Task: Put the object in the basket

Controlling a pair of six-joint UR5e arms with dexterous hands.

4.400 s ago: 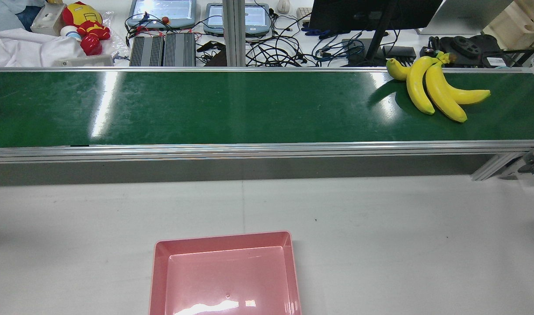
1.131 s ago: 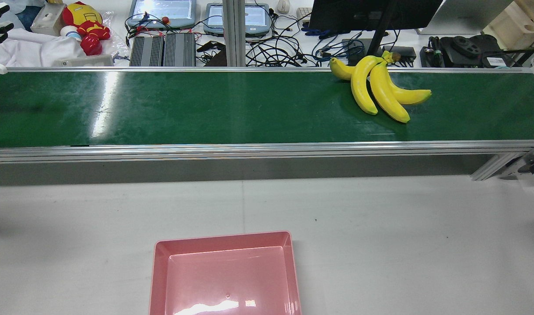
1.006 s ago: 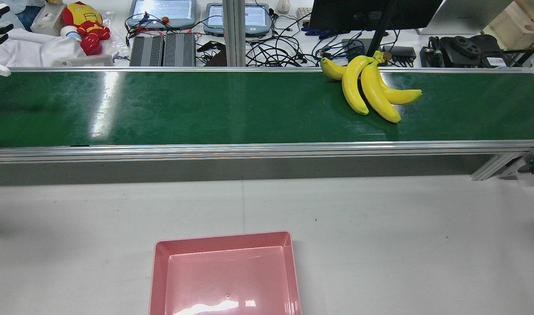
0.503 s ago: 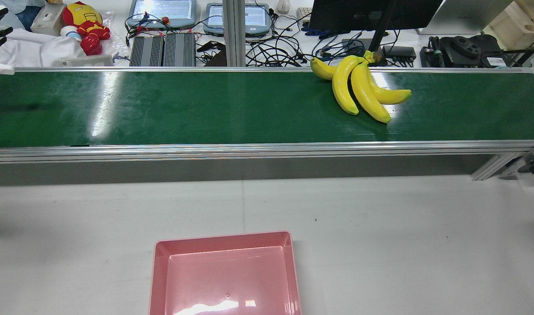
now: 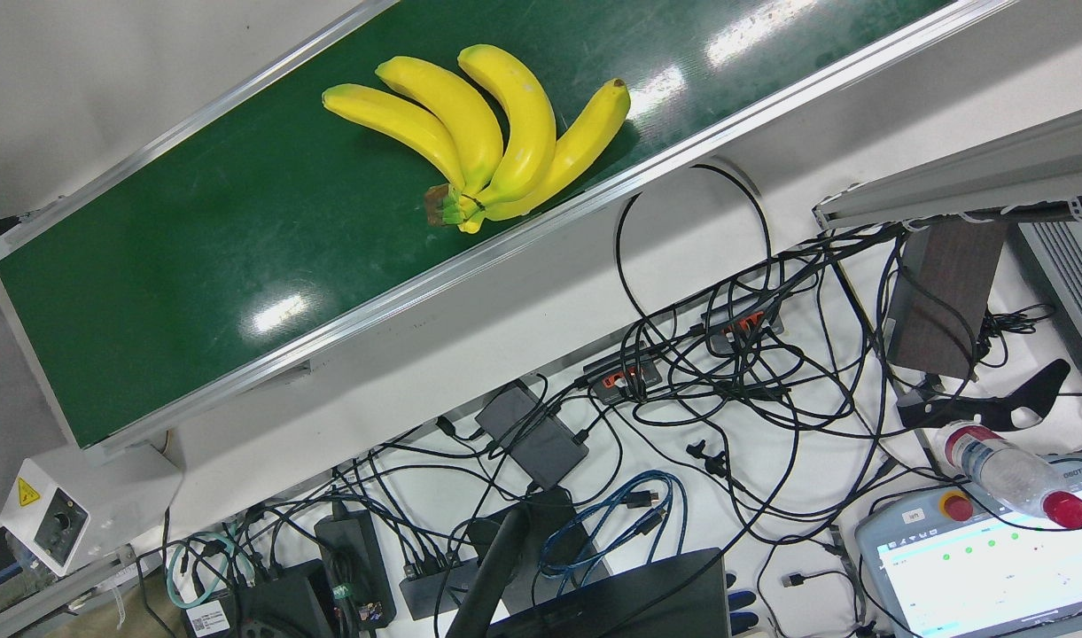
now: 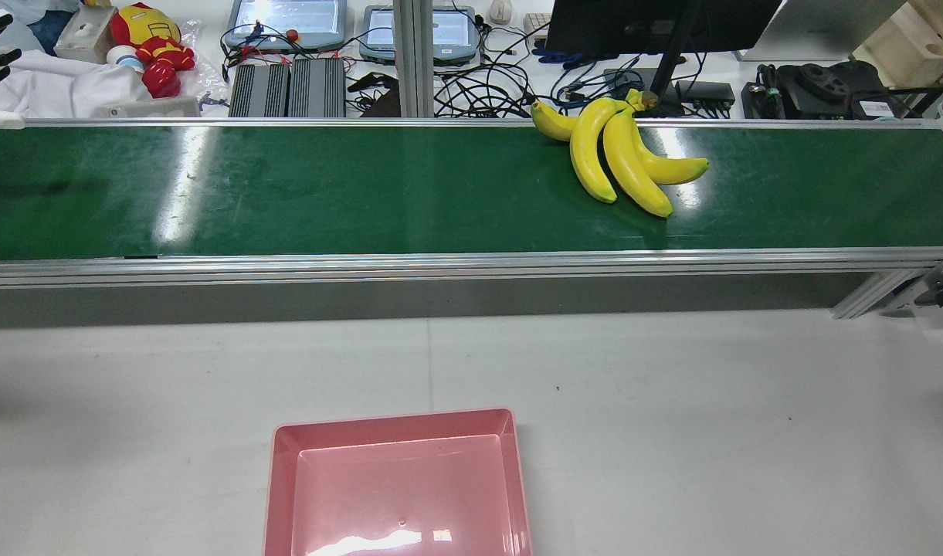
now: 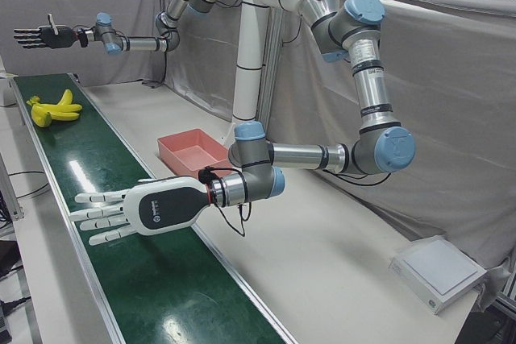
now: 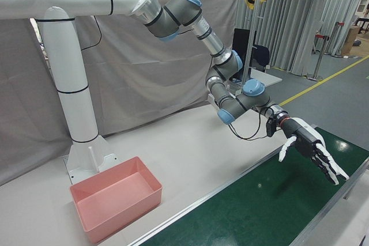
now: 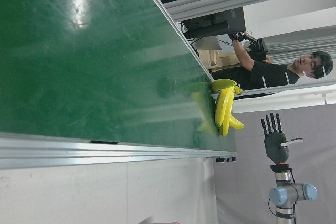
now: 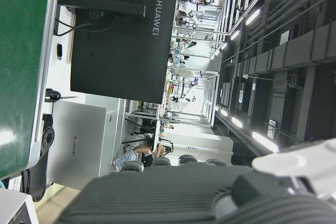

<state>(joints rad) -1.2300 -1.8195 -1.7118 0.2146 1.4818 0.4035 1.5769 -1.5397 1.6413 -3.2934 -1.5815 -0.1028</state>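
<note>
Your banana bunch lies on the green conveyor belt, near its far edge. Your left hand hovers on edge over the belt, fingers spread, well apart from the bunch. Your right hand, also spread and empty, hangs beyond the bunch. The pink basket sits on the counter.

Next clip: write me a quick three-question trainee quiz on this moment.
1. True or false: the bananas are in the basket.
2. The bananas lie on: A) the table B) the belt C) a hand.
3. Fill in: the left hand and right hand are both ____, holding nothing.
Key: 1 false; 2 B; 3 open.
</note>
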